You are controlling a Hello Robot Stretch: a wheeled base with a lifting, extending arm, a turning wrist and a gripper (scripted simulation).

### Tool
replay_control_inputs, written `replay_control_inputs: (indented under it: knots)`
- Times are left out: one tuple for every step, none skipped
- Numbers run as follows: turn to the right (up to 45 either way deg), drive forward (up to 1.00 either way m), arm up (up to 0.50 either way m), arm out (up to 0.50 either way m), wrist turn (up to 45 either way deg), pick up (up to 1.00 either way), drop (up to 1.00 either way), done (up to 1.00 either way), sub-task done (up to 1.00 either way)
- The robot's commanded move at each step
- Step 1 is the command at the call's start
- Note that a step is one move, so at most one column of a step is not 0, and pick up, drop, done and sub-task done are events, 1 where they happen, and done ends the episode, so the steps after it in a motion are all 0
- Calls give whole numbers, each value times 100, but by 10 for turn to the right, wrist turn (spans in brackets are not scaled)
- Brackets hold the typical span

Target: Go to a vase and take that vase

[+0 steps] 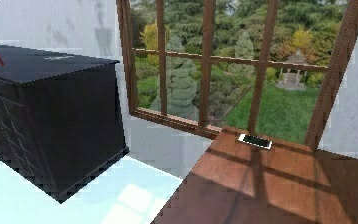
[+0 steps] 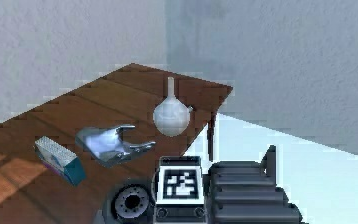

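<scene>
A white vase (image 2: 169, 113) with a round belly and a thin neck stands upright on the brown wooden table (image 2: 97, 100), toward its far right end. My gripper (image 2: 133, 205) shows as a dark body at the arm side view's bottom edge, right of a white square with black marks (image 2: 181, 186). The vase is farther out than the gripper, up the picture and to the left. The gripper's far end is hard to make out, so I cannot tell whether it holds anything.
On the table also lie a crumpled silver-grey thing (image 2: 109, 143) and a small white and teal box (image 2: 60, 158). Ahead, a black dresser (image 1: 47, 110) stands at the left before a large window (image 1: 237, 60). A phone (image 1: 255, 141) lies on the wooden table (image 1: 277, 185).
</scene>
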Motion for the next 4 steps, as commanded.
replay_control_inputs:
  knots:
    - [0, 0, 0, 42, 0, 0, 0, 0, 0]
    - [0, 0, 0, 0, 450, 0, 0, 0, 0]
    - [0, 0, 0, 0, 450, 0, 0, 0, 0]
    - [0, 0, 0, 0, 450, 0, 0, 0, 0]
